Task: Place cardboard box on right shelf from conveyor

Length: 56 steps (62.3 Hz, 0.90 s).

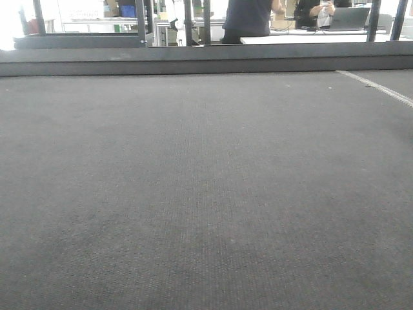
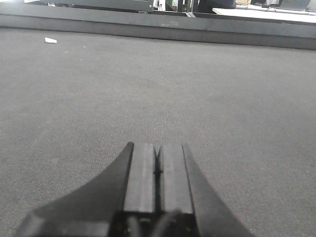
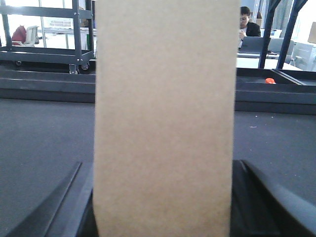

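The cardboard box [image 3: 163, 118], plain tan and upright, fills the middle of the right wrist view. My right gripper [image 3: 163, 165] is shut on it, with a dark finger pressed against each side of the box. The box hides what lies straight ahead. My left gripper [image 2: 158, 148] is shut with nothing in it, its two pads together low over the conveyor [image 2: 148, 89]. The front view shows only the dark woven conveyor [image 1: 206, 194], with no box and no gripper. The right shelf is out of view.
A dark rail [image 1: 206, 61] borders the belt's far side. On the belt lie a small white scrap [image 2: 51, 40] and a pale seam line [image 1: 381, 87]. A small orange item [image 3: 269, 80] sits on the far rail. Beyond are a wheeled metal frame [image 3: 44, 54] and people at a white table [image 1: 248, 19].
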Each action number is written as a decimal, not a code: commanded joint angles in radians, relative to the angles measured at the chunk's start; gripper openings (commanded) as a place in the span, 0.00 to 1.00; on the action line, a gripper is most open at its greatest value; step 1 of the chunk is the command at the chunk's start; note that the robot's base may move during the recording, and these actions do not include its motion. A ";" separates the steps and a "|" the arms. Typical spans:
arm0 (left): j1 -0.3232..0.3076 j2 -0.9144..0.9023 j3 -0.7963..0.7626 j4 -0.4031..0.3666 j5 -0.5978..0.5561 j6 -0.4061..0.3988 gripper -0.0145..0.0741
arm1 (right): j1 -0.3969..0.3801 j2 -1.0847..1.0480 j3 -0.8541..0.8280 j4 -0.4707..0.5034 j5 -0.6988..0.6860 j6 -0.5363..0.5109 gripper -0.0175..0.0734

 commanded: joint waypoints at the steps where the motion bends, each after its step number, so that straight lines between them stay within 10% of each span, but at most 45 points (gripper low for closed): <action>1: 0.002 -0.008 0.008 0.001 -0.085 -0.005 0.03 | -0.006 0.007 -0.029 -0.009 -0.094 -0.008 0.27; 56: 0.002 -0.008 0.008 0.001 -0.085 -0.005 0.03 | -0.006 0.007 -0.029 -0.009 -0.094 -0.008 0.27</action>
